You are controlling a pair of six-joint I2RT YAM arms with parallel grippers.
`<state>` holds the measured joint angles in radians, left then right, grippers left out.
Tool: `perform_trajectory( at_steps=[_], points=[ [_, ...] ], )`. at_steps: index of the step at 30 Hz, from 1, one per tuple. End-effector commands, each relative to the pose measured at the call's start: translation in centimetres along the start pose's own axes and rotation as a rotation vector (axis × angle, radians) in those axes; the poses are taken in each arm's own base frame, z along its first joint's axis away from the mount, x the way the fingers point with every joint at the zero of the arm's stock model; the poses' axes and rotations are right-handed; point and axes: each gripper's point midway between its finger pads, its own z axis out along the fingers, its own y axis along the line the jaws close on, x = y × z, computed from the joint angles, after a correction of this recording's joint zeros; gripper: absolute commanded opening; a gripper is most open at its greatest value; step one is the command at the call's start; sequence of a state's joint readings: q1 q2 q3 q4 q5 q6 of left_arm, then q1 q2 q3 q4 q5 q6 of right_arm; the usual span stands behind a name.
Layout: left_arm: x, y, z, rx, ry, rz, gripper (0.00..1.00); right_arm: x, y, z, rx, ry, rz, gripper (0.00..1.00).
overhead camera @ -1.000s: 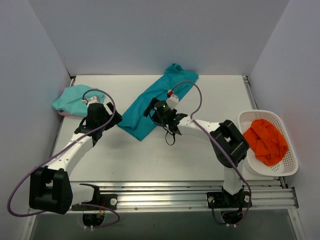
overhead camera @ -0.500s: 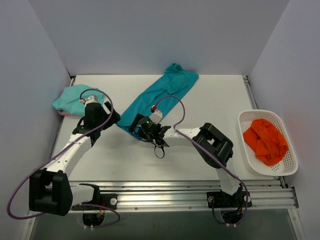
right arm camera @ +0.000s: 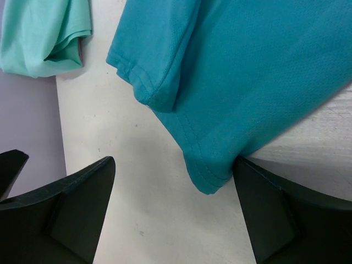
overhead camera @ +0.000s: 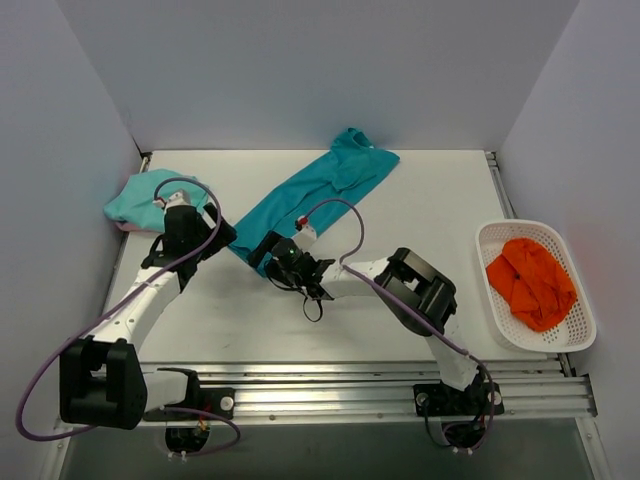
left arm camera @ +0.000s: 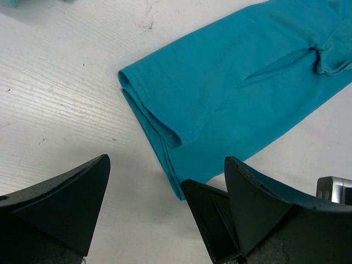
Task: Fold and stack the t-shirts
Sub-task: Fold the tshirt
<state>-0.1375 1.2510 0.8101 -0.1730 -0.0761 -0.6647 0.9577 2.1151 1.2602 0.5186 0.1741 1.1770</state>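
Note:
The deep teal t-shirt (overhead camera: 310,195) lies folded into a long strip, running from the back centre diagonally to the near left. Its near end shows in the left wrist view (left arm camera: 236,93) and the right wrist view (right arm camera: 247,71). My right gripper (overhead camera: 272,258) is open at that near end. The hem corner sits between its jaws (right arm camera: 173,214), against the right finger (right arm camera: 286,214). My left gripper (overhead camera: 220,240) is open and empty (left arm camera: 165,214), just left of the same end. The mint-turquoise t-shirt (overhead camera: 148,197) lies bunched at the far left, also in the right wrist view (right arm camera: 44,38).
A white basket (overhead camera: 505,238) holding orange cloth (overhead camera: 530,280) stands at the right edge. Walls close in the table on the left, back and right. The two grippers are close together, and a right finger shows in the left wrist view (left arm camera: 214,225).
My right gripper has slid along the teal strip from its middle to its near-left end. The strip lies much as before. My left gripper has shifted slightly left.

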Motion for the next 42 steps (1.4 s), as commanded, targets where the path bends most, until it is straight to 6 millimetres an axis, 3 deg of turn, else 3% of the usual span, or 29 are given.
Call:
perform_trajectory(
  at_steps=[1, 5, 6, 7, 8, 9, 14, 18, 22, 23, 26, 28, 29, 30, 31, 32, 34, 35, 36, 38, 39, 40, 41, 42],
  points=[
    [-1.0, -0.6, 0.1, 0.033, -0.029, 0.006, 0.94, 3.3, -5.8, -0.4, 0.136, 0.093, -0.043, 0.82],
    [-1.3, -0.5, -0.2, 0.04, -0.036, -0.003, 0.94, 4.3, -8.0, -0.9, 0.158, 0.117, -0.036, 0.64],
    [-1.4, -0.5, -0.3, 0.041, -0.039, -0.006, 0.94, 5.0, -9.0, -0.6, 0.18, 0.134, -0.044, 0.42],
    [-1.5, -0.6, -0.5, 0.048, -0.046, -0.006, 0.94, 5.3, -9.7, -0.4, 0.204, 0.145, -0.042, 0.35],
    [-1.5, -0.6, -0.5, 0.048, -0.048, -0.008, 0.94, 5.3, -9.2, 0.2, 0.194, 0.152, -0.044, 0.32],
    [-1.6, -0.5, -0.7, 0.049, -0.053, -0.01, 0.94, 6.4, -10.4, 0.6, 0.224, 0.187, -0.057, 0.29],
    [-2.0, 0.1, -0.9, 0.045, -0.062, -0.021, 0.94, 7.5, -11.8, 1.9, 0.265, 0.231, -0.103, 0.03],
    [-2.3, 0.5, -1.0, 0.044, -0.075, -0.026, 0.94, 7.5, -12.8, 2.1, 0.29, 0.24, -0.117, 0.0],
    [-2.4, 0.3, -0.8, 0.057, -0.073, -0.03, 0.94, 6.9, -13.5, 1.0, 0.312, 0.227, -0.131, 0.0],
    [-2.3, 0.3, -0.7, 0.059, -0.071, -0.031, 0.94, 6.1, -12.9, 0.5, 0.309, 0.207, -0.136, 0.0],
    [-2.1, 0.2, -0.4, 0.065, -0.061, -0.035, 0.94, 5.5, -14.7, -2.0, 0.367, 0.189, -0.177, 0.0],
    [-2.1, 0.1, -0.2, 0.067, -0.061, -0.038, 0.94, 4.2, -13.9, -4.4, 0.372, 0.147, -0.199, 0.0],
    [-2.0, 0.1, -0.1, 0.067, -0.059, -0.041, 0.94, 4.5, -16.0, -6.1, 0.421, 0.153, -0.22, 0.0],
    [-1.8, -0.3, -0.1, 0.088, -0.045, -0.041, 0.94, 3.5, -15.4, -8.0, 0.43, 0.118, -0.235, 0.0],
    [-1.7, -0.3, 0.0, 0.091, -0.041, -0.045, 0.94, 3.2, -16.0, -9.4, 0.454, 0.1, -0.223, 0.0],
    [-1.6, -0.4, 0.0, 0.096, -0.037, -0.046, 0.94, 2.7, -17.6, -12.2, 0.494, 0.09, -0.226, 0.0],
    [-1.2, -0.6, 0.1, 0.104, -0.025, -0.053, 0.94, 1.8, -19.4, -15.0, 0.554, 0.03, -0.181, 0.0],
    [-1.1, -0.6, 0.2, 0.107, -0.022, -0.055, 0.94, 0.9, -19.0, -16.6, 0.539, -0.001, -0.149, 0.0],
    [-0.6, -0.7, 0.3, 0.11, -0.01, -0.054, 0.94, 1.0, -22.4, -19.0, 0.631, 0.002, -0.164, 0.0],
    [-0.1, -1.1, 0.3, 0.119, 0.003, -0.055, 0.94, -0.2, -22.7, -21.2, 0.626, -0.071, -0.069, 0.0],
    [0.5, -1.5, 0.2, 0.126, 0.017, -0.05, 0.94, -0.2, -25.3, -23.2, 0.697, -0.076, -0.071, 0.0],
    [0.9, -1.8, 0.1, 0.131, 0.027, -0.046, 0.94, -0.7, -26.0, -24.0, 0.705, -0.105, -0.054, 0.02],
    [1.2, -2.1, 0.0, 0.131, 0.029, -0.038, 0.94, -1.2, -25.8, -25.0, 0.689, -0.132, -0.003, 0.25],
    [1.8, -2.3, -0.2, 0.128, 0.042, -0.029, 0.94, -1.4, -26.2, -25.6, 0.692, -0.147, 0.012, 0.39]
  ],
)
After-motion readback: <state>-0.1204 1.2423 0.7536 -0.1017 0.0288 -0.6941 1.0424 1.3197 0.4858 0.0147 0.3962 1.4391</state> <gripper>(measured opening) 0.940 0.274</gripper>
